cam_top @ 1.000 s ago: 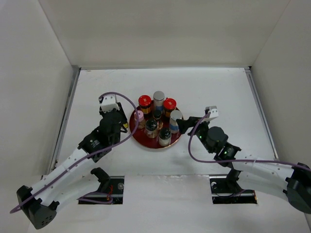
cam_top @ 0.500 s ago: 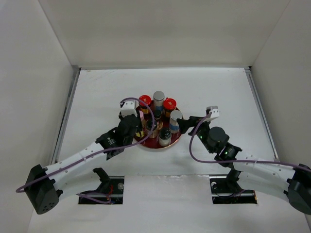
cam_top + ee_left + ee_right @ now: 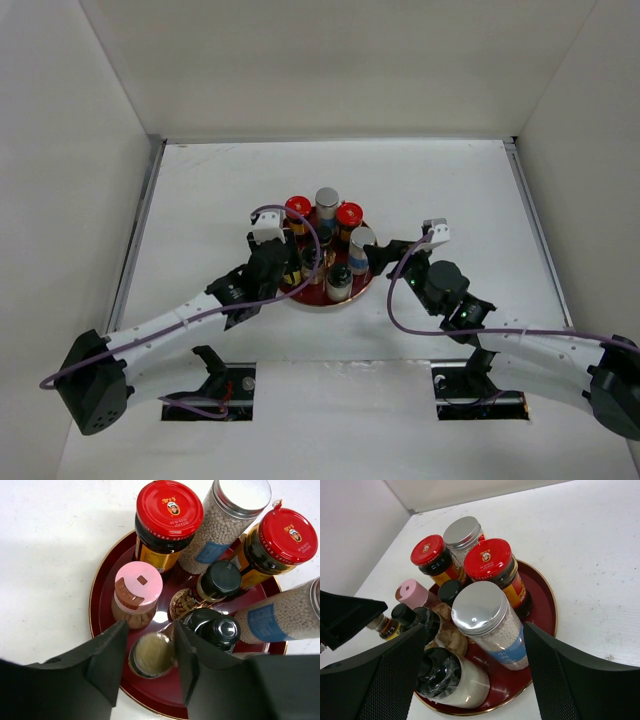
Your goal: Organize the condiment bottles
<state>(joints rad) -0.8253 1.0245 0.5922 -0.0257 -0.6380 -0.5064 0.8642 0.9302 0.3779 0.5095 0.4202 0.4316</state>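
Condiment bottles crowd a round dark-red tray [image 3: 318, 304] on a white table [image 3: 450, 190]. The left gripper [image 3: 150, 635] reaches in over the tray's near-left rim, its jaws parted on either side of the slim yellow bottle [image 3: 151, 655], which stands upright just inside that rim (whether the fingers [image 3: 107, 665] actually press on the glass cannot be told). Just beyond it, also at the tray's left side, stands the pink-capped jar [image 3: 139, 586]. Two red-capped jars [image 3: 169, 507] [image 3: 287, 532] line the tray's far rim with a silver-capped shaker [image 3: 240, 495] between them, and a second shaker [image 3: 480, 607] stands at the tray's right side. Black-capped bottles [image 3: 220, 577] [image 3: 220, 630] fill the tray's centre, close against their neighbours. The right gripper [image 3: 474, 630] hangs at the tray's right rim, jaws spread wide and holding nothing, with that second shaker nearest it.
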